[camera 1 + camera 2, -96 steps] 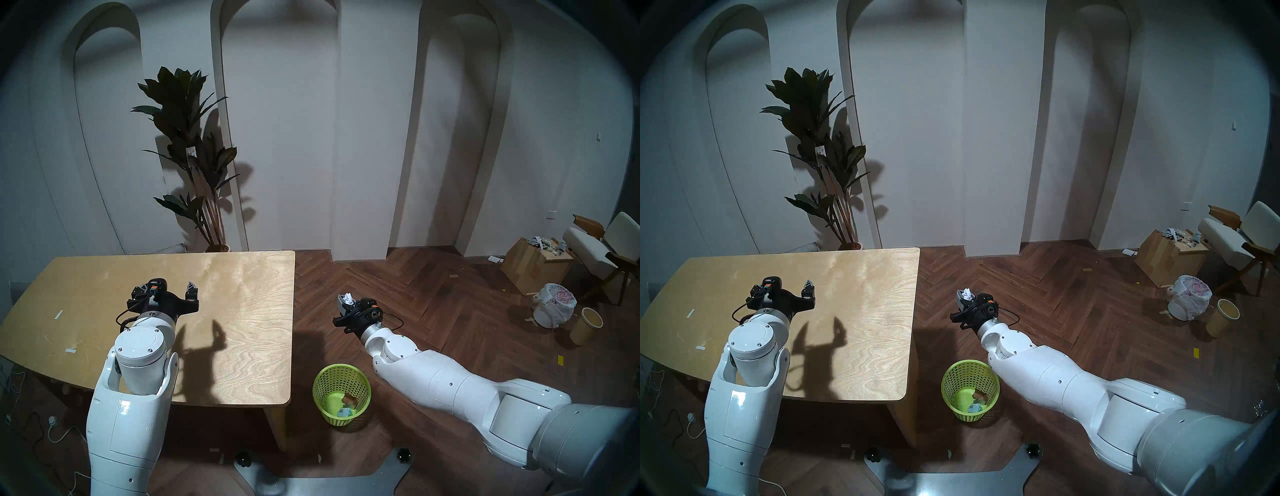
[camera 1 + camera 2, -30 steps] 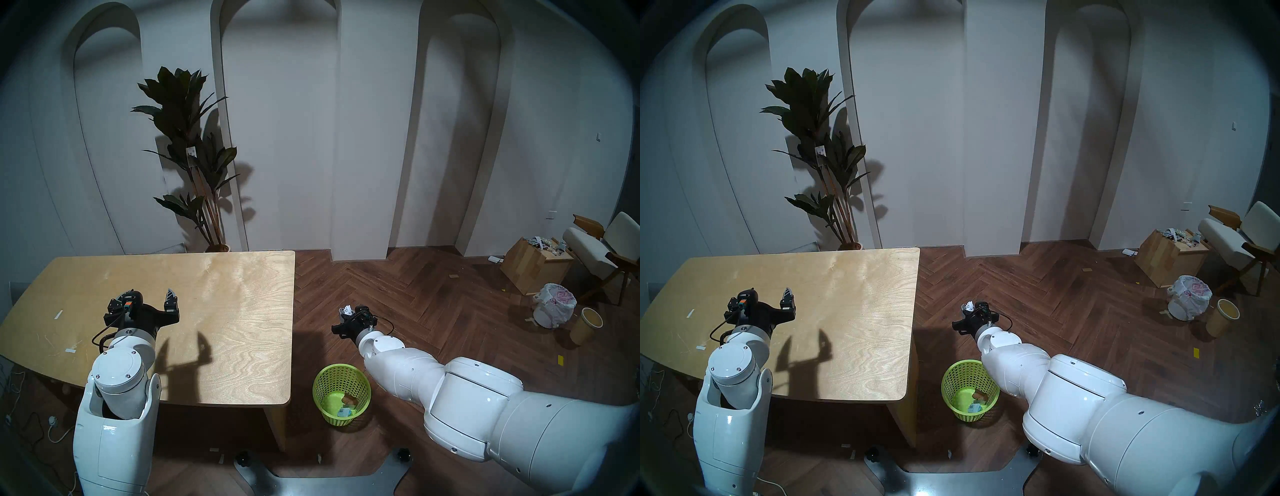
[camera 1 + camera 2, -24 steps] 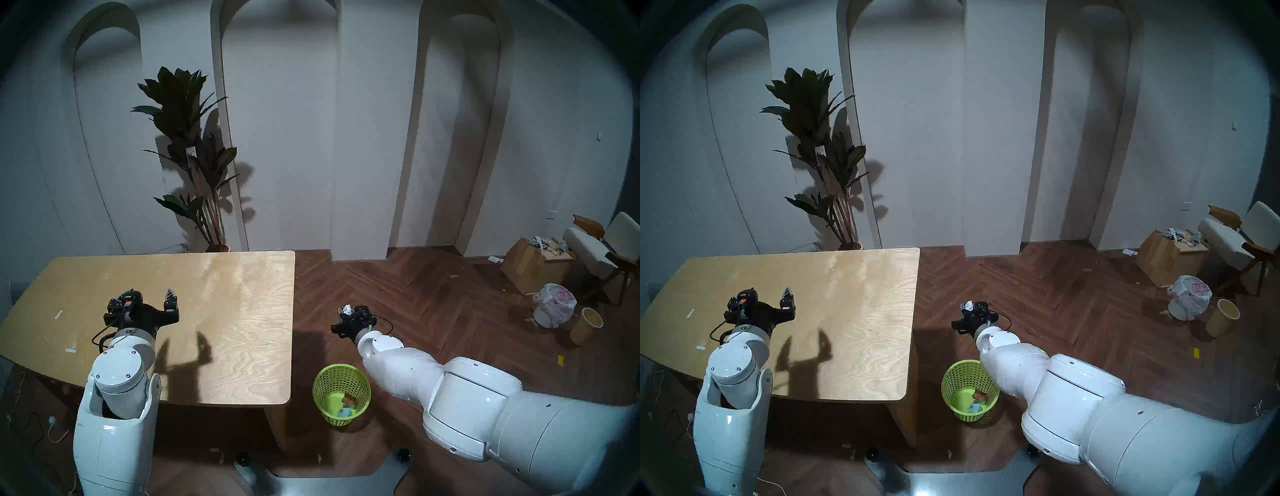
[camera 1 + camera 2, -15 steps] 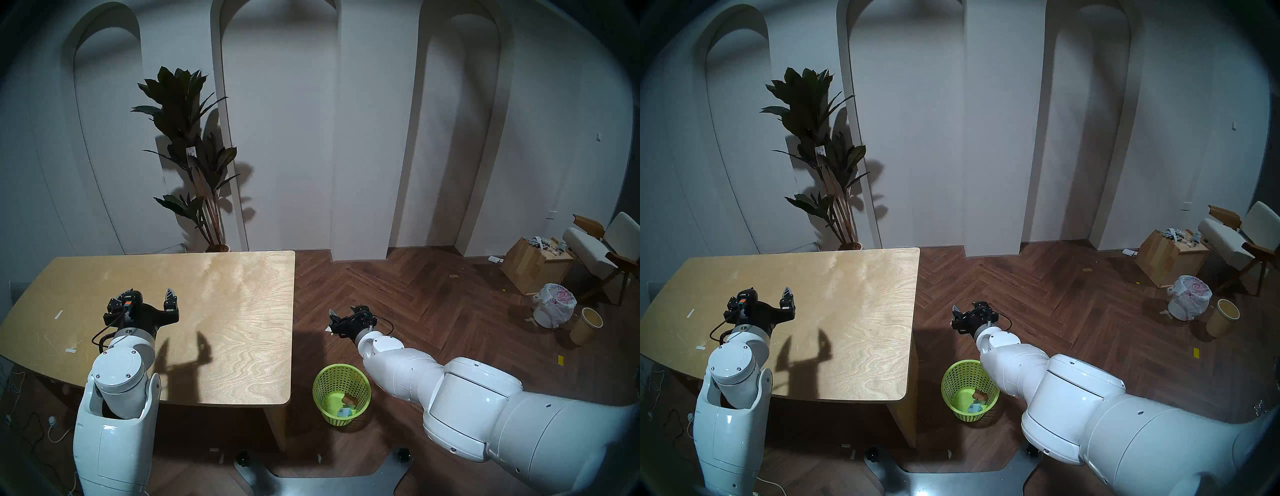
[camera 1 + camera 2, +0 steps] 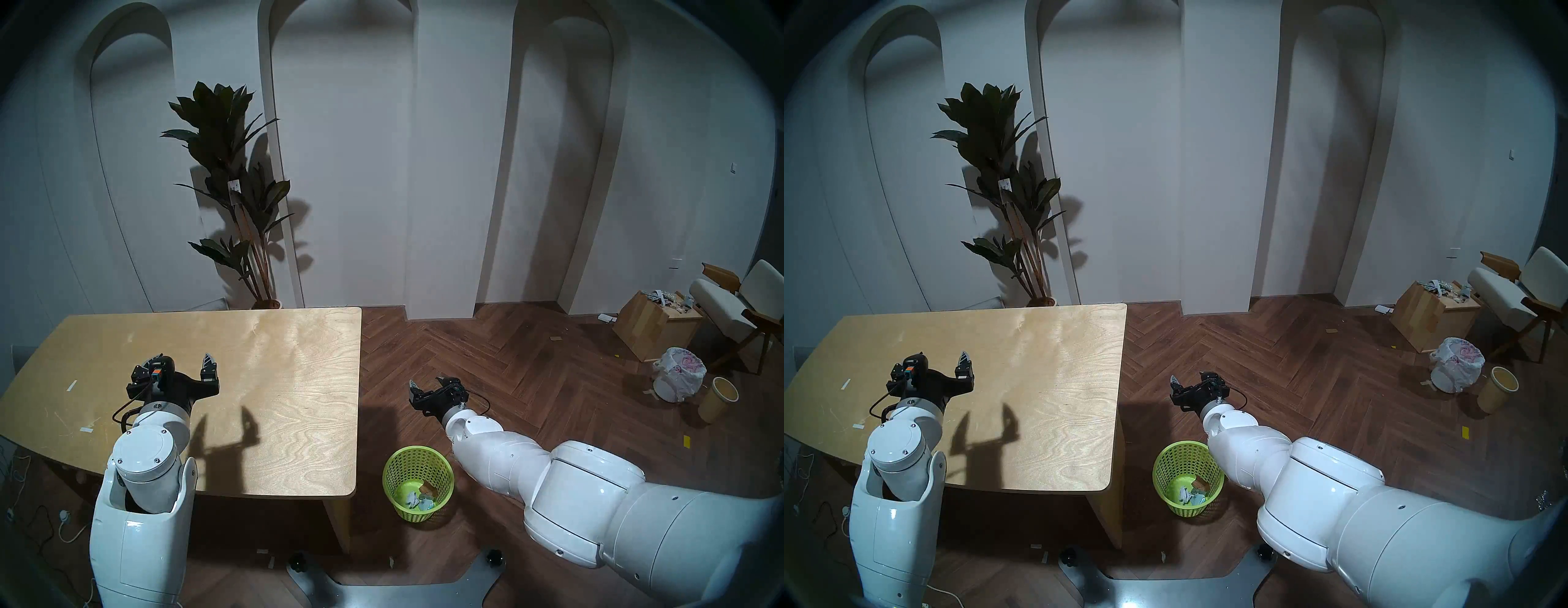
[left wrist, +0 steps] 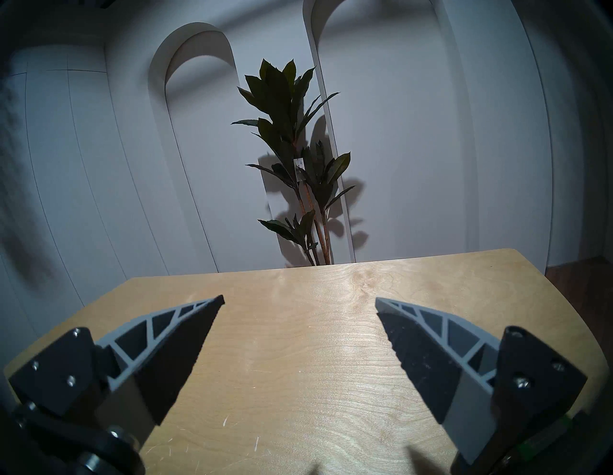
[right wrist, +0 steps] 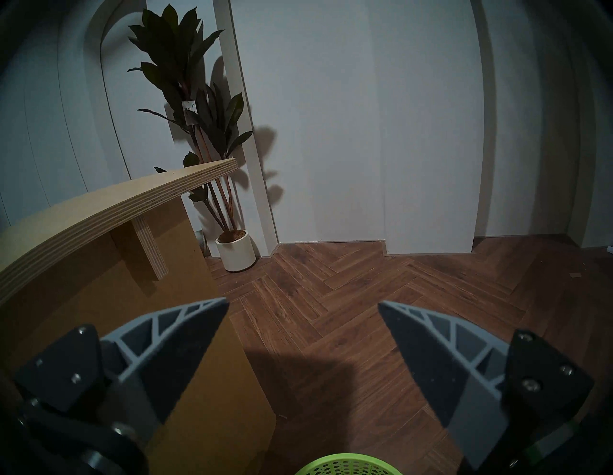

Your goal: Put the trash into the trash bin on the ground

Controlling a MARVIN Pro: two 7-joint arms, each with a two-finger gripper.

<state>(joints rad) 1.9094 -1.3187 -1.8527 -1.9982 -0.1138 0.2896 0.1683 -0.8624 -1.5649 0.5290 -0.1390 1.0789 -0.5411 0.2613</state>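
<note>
The lime-green mesh trash bin [image 5: 396, 467] [image 5: 1166, 469] stands on the wood floor beside the table's right end; its rim [image 7: 348, 464] shows at the bottom of the right wrist view. Inside it lie a crumpled white paper ball [image 5: 409, 497] [image 5: 1183, 494], a brown cardboard scrap [image 5: 429, 488] and a pale blue-white wrapper [image 5: 425, 504]. My right gripper [image 5: 427, 381] [image 5: 1188, 376] [image 7: 302, 303] hangs open and empty above the floor, just beyond the bin. Over the bare table [image 5: 275, 382], my left gripper [image 5: 182, 358] [image 5: 942, 354] [image 6: 299, 299] is open with nothing in it.
A potted plant [image 5: 237, 191] stands behind the table. At the far right are a white bin with a pink-printed bag [image 5: 679, 373], a beige bin [image 5: 719, 399], a cardboard box [image 5: 653, 329] and a chair [image 5: 742, 305]. Cables [image 5: 63, 522] lie at the left.
My right gripper opened and let go of the white paper ball, which now lies in the green bin. The right arm shifted slightly right. The left arm drew back earlier, then stayed still.
</note>
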